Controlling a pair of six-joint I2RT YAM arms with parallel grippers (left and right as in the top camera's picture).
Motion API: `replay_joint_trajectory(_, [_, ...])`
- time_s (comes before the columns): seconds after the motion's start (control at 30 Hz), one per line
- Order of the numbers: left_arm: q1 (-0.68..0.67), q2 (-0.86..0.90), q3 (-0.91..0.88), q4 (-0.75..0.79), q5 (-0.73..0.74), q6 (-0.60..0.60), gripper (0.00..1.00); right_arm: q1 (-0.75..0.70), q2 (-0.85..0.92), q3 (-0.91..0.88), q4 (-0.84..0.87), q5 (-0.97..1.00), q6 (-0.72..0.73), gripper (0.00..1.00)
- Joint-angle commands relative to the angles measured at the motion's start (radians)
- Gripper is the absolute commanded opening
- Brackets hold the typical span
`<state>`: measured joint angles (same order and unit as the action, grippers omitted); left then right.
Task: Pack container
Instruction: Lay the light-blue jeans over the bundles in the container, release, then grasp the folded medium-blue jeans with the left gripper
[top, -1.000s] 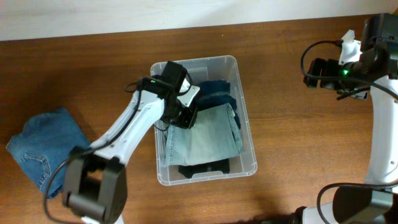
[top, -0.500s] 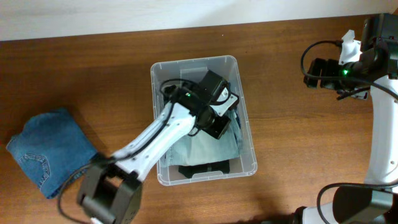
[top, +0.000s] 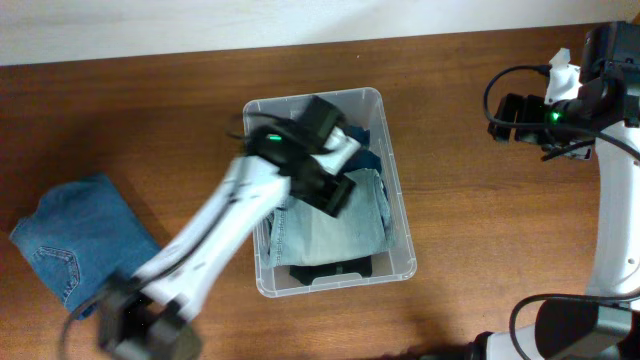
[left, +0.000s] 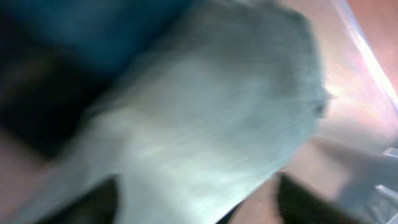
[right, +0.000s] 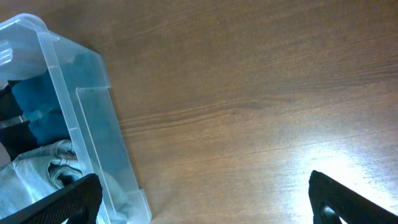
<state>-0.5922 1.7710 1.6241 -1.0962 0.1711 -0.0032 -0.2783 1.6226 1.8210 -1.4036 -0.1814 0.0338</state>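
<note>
The clear plastic container (top: 397, 200) stands mid-table, and its near wall (right: 81, 124) also shows in the right wrist view. Inside it lie a folded pale blue garment (top: 335, 232) (left: 205, 118), a dark blue garment (top: 362, 150) and a black item (top: 330, 272) at the front end. My left gripper (top: 336, 192) (left: 199, 210) hovers low over the pale garment. Its dark fingers (left: 93, 205) are spread wide and grip nothing, though this view is blurred. My right gripper (top: 502, 118) (right: 205, 202) is open above bare wood, right of the container.
A folded pair of blue jeans (top: 78, 240) lies on the wooden table (top: 480, 230) at the far left. The right arm's base and cable (top: 610, 250) run along the right edge. A pale wall borders the far side of the table.
The left gripper swung right across the container, then came back a little. Its jaws went from shut to wide open, and the pale garment stays in the container. The right arm has not moved.
</note>
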Motion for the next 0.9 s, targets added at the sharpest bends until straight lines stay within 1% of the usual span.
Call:
replay_joint_trajectory(0.0, [0.189, -0.212, 0.045, -0.044, -0.201, -0.061, 0.99, -0.006, -0.010, -0.003, 0.000, 0.006, 0.008, 0.98])
replay_joint_trajectory(0.1, [0.430, -0.275, 0.045, -0.095, -0.201, -0.111, 0.99, -0.006, -0.010, -0.003, 0.000, 0.006, 0.008, 0.98])
replay_joint_trajectory(0.13, [0.550, -0.281, 0.045, -0.117, -0.192, -0.121, 0.99, -0.006, -0.010, -0.003, 0.000, 0.006, 0.008, 0.98])
replay_joint_trajectory(0.17, [0.609, -0.281, 0.045, -0.127, -0.191, -0.128, 0.99, -0.006, -0.010, -0.003, 0.000, 0.006, 0.008, 0.98])
replay_joint_trajectory(0.23, [0.768, -0.278, 0.024, -0.136, -0.187, -0.143, 0.99, -0.006, -0.010, -0.003, 0.000, 0.006, 0.008, 0.98])
replay_joint_trajectory(0.27, [0.853, -0.278, 0.000, -0.129, -0.186, -0.144, 0.99, -0.006, -0.010, -0.003, 0.000, 0.006, 0.008, 0.98])
replay_joint_trajectory(0.37, [1.101, -0.277, -0.118, -0.093, -0.185, -0.198, 0.99, -0.006, -0.010, -0.003, 0.000, 0.006, 0.008, 0.98])
replay_joint_trajectory(0.53, [1.382, -0.277, -0.348, 0.037, -0.164, -0.252, 0.99, -0.006, -0.010, -0.003, 0.001, 0.006, 0.008, 0.98])
replay_joint_trajectory(0.63, [1.493, -0.277, -0.447, 0.156, -0.170, -0.255, 0.99, -0.006, -0.010, -0.003, 0.001, 0.006, 0.008, 0.98])
replay_joint_trajectory(0.7, [1.570, -0.262, -0.520, 0.288, -0.167, -0.253, 0.99, -0.006, -0.010, -0.003, 0.001, 0.006, 0.008, 0.98])
replay_joint_trajectory(0.73, [1.591, -0.247, -0.539, 0.328, -0.153, -0.232, 0.99, -0.006, -0.010, -0.003, 0.001, 0.006, 0.008, 0.98])
replay_joint_trajectory(0.77, [1.604, -0.227, -0.553, 0.363, -0.114, -0.187, 0.99, -0.006, -0.010, -0.003, 0.001, 0.006, 0.008, 0.98])
replay_joint_trajectory(0.87, [1.609, -0.127, -0.562, 0.448, 0.082, -0.058, 0.99, -0.006, -0.010, -0.003, 0.004, 0.006, 0.008, 0.98])
